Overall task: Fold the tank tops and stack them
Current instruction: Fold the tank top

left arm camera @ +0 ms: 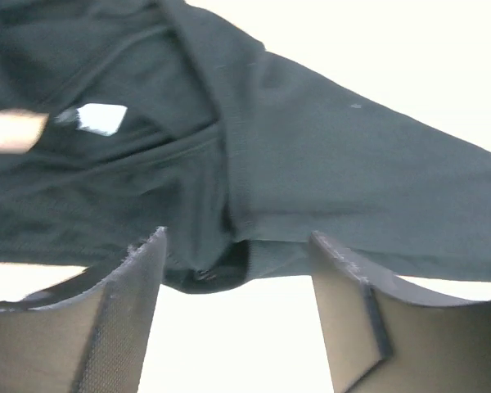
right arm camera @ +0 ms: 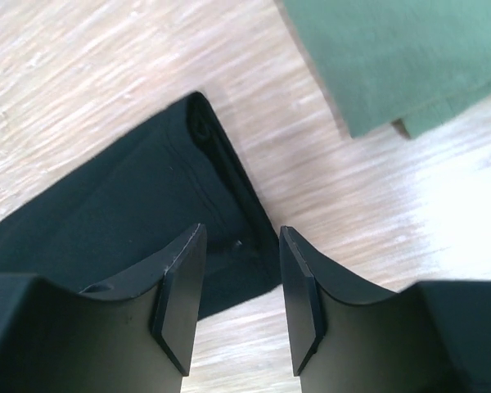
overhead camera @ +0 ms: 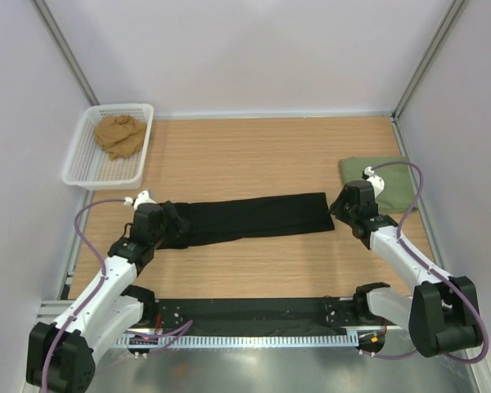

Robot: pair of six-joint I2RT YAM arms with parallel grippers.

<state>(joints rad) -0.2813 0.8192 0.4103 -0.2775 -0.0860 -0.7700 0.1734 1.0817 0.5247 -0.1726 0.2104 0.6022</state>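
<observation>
You are sitting with both tools apart. The left gripper [left arm camera: 237, 246] is standing with its jaws wide, and the rumpled left end of the black tank top [overhead camera: 254, 217] is lying on the table below the gap without being pinched. The right gripper [right arm camera: 241, 237] is hovering with its jaws parted over the top's right-hand corner, gripping nothing. The biggest risk, as I am judging it, is at the left. That loose edge is lying far enough below the finger pads that a lift or sideways pull would not be catching it, dragging the layers or opening the lengthwise fold. If you are closing there for the next fold, you may be taking only one layer of the bunched cloth, and the fold would be coming out skewed. On the right you are working near the olive green tank top [overhead camera: 393, 176], so a wide swing could be nudging that folded piece out of square. The black top is lying as a long narrow band across the middle of the table [overhead camera: 254, 147], running between the two grippers. Its right end is looking flat and square-cornered, and its left end is looking creased. The olive top is lying folded at the far right, apart from the black one, with bare wood showing between them.
</observation>
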